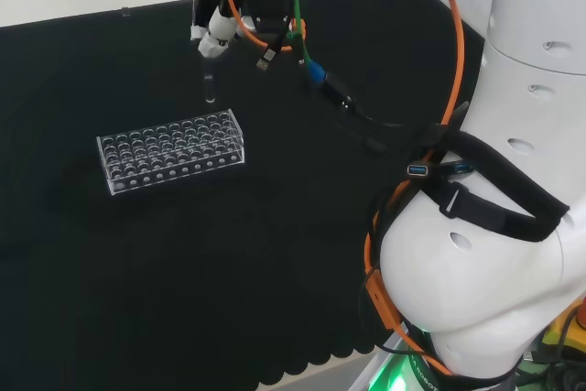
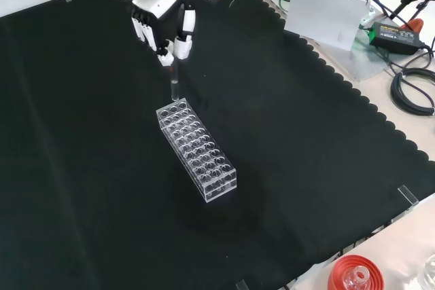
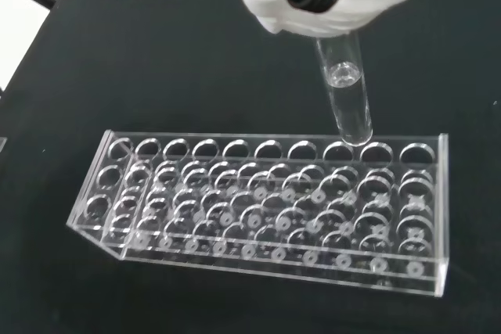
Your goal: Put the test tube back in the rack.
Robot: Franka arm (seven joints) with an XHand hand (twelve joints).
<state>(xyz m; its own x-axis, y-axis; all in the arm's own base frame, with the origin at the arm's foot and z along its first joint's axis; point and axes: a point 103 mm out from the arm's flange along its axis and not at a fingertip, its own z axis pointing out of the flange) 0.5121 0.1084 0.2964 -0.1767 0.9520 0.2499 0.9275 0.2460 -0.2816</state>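
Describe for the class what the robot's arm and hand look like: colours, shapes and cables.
The arm is made of big, rounded, glossy white links with small round dimples. Orange and black cables run along it, with a black strap around one link and blue plugs. The hand has a black body and white finger segments; green and orange wires trail near the wrist.
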